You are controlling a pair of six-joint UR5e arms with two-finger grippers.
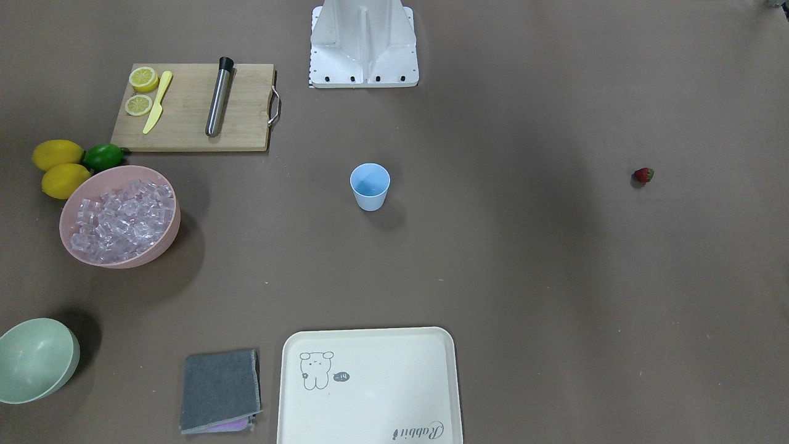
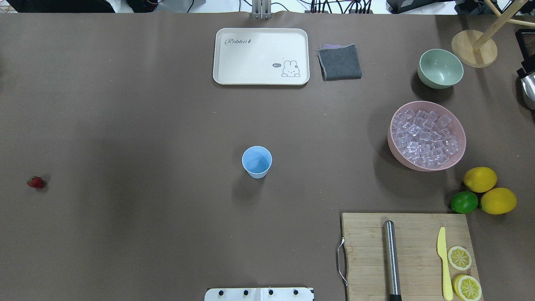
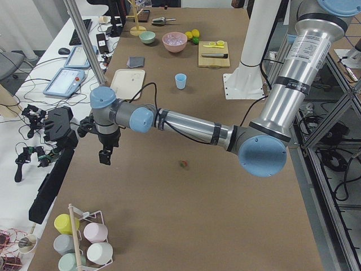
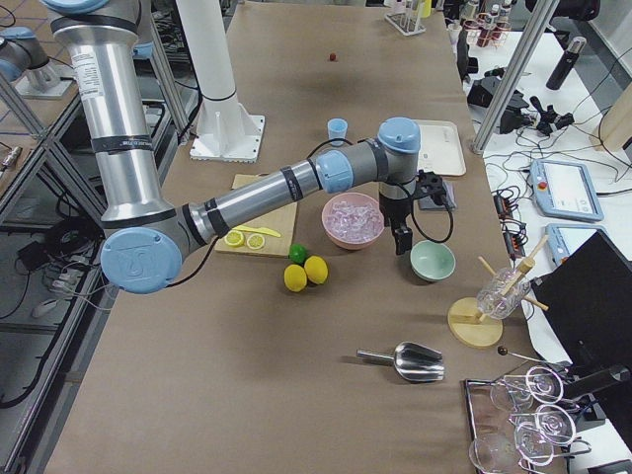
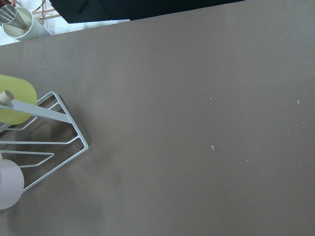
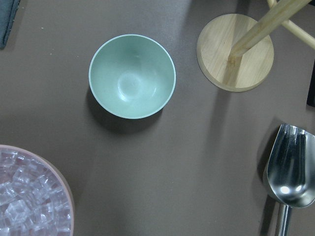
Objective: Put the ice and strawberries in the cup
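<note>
Both stretched sideways: left arm [image 3: 186, 125], right arm [image 4: 257, 197]; left tool [image 3: 105, 156], right tool [image 4: 403, 241] point down; grip: cannot tell.

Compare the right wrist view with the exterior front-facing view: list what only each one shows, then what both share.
Only the right wrist view shows the metal scoop and the round wooden stand base. Only the front-facing view shows the cup, upright and empty, the strawberry lying well apart from it, the cutting board and the tray. Both show the pale green bowl, empty, and the pink bowl heaped with ice.
</note>
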